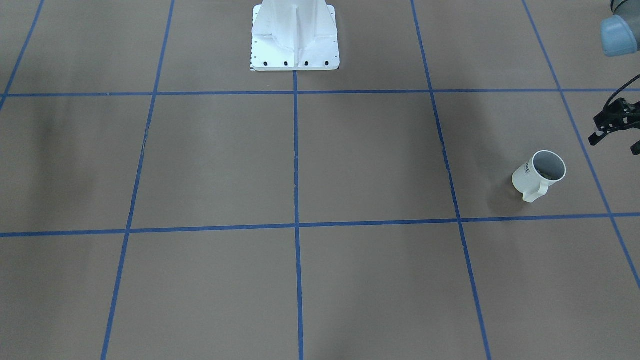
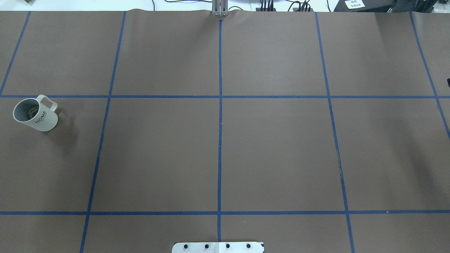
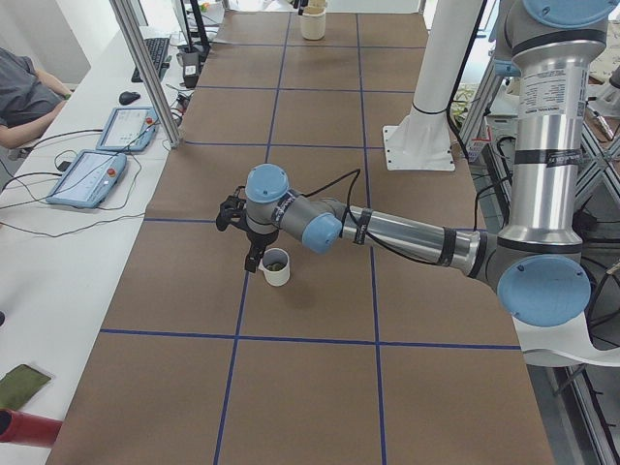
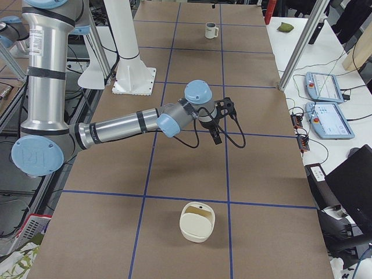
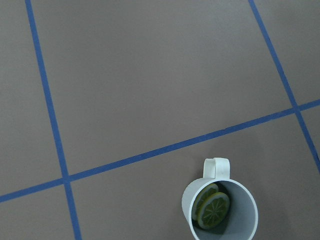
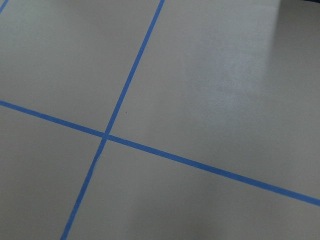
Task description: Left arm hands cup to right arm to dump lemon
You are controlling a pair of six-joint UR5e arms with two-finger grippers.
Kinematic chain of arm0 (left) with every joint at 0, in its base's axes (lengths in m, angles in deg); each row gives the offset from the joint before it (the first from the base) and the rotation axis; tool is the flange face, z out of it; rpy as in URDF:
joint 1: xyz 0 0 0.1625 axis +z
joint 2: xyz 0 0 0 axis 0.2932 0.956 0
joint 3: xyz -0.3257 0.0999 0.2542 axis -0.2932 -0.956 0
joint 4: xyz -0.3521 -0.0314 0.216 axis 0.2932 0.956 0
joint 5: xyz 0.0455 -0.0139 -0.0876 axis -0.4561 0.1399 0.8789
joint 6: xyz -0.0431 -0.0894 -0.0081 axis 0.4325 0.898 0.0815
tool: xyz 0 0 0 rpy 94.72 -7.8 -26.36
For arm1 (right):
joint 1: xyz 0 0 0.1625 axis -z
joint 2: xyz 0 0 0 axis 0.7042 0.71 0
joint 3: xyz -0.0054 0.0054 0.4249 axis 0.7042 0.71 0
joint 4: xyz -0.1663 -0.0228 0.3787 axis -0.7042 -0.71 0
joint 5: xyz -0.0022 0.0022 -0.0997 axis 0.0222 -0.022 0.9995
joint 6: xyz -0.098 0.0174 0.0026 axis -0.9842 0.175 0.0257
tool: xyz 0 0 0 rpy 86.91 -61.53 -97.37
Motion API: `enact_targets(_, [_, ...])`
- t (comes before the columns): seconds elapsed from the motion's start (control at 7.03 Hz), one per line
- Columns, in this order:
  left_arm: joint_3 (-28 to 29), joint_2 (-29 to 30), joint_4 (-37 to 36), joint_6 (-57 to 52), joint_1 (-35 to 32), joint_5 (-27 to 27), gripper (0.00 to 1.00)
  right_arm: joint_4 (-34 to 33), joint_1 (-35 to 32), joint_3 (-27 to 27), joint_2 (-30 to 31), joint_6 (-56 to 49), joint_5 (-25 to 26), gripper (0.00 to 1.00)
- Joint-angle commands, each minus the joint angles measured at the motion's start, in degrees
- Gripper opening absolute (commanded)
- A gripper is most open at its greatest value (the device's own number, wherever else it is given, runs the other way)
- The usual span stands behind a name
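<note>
The white "HOME" cup (image 2: 38, 116) stands upright on the brown table at its left end, handle towards the far side. It also shows in the front view (image 1: 539, 176), the left side view (image 3: 277, 269) and the left wrist view (image 5: 242, 215). Yellow-green lemon slices (image 5: 212, 210) lie inside it. My left gripper (image 1: 615, 142) hangs a little above and beside the cup, its fingers apart and empty. My right gripper (image 4: 218, 125) hovers over the table's right end, far from the cup. It is open.
The white robot pedestal (image 1: 295, 40) stands at the table's near edge, in the middle. A cream tub (image 4: 197, 221) sits near the right end. Teach pendants (image 3: 87, 174) and a metal post (image 3: 145, 68) line the operators' side. Blue tape lines grid the table.
</note>
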Motion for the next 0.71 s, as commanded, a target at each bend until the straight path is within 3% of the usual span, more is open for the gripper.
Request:
enact_targets(0.0, [4.8, -0.1, 9.7, 10.8, 6.5, -7.9, 1.00, -0.1, 5.8, -2.5, -0.2, 6.2, 4.9, 0.99])
enact_targets(0.28, [8.9, -0.1, 16.6, 14.3, 10.0, -9.4, 1.00, -0.1, 6.8, -2.5, -0.6, 6.7, 5.7, 0.99])
enact_targets(0.57, [9.1, -1.8, 18.5, 14.3, 11.2, -9.4, 0.99, -0.1, 6.8, -2.5, -0.6, 6.7, 5.7, 1.00])
